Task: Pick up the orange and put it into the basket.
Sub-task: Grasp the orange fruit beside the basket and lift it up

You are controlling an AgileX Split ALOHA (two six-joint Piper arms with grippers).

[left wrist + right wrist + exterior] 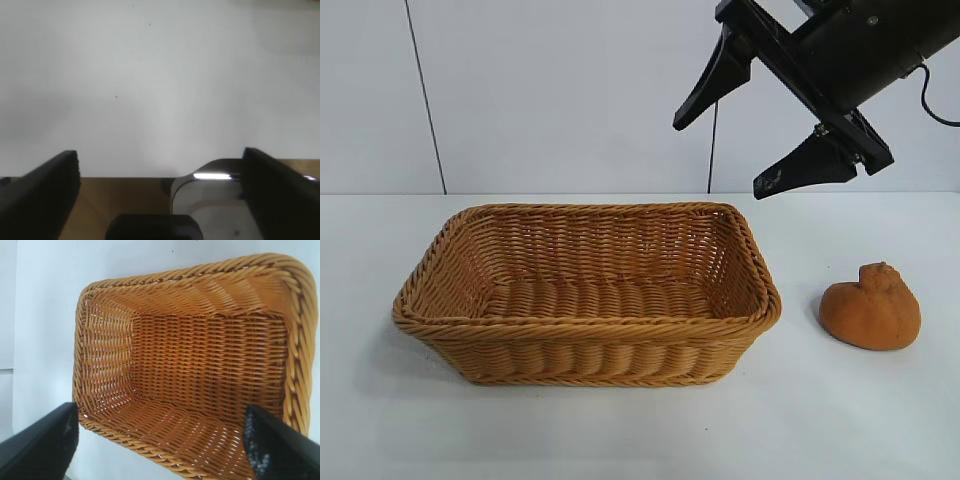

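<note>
White tabletop, plain white wall behind. basket [585, 295] sits centre-left and holds nothing; orange [871, 307] lies on the table at right of frame, just beside the basket. right gripper [752, 125] hangs upper right, above both, fingers spread apart, nothing held. left gripper [160, 195] also spread, over bare table. Looks like pre-grasp: next move calls for a descent onto the orange. No readable labels.

The tan woven wicker basket [588, 296], rectangular with sloping sides, a braided rim and nothing inside, sits below and left of the raised right gripper [728, 150], while the knobby brownish-orange orange [871, 308] rests on the table below it, just beside the basket.
</note>
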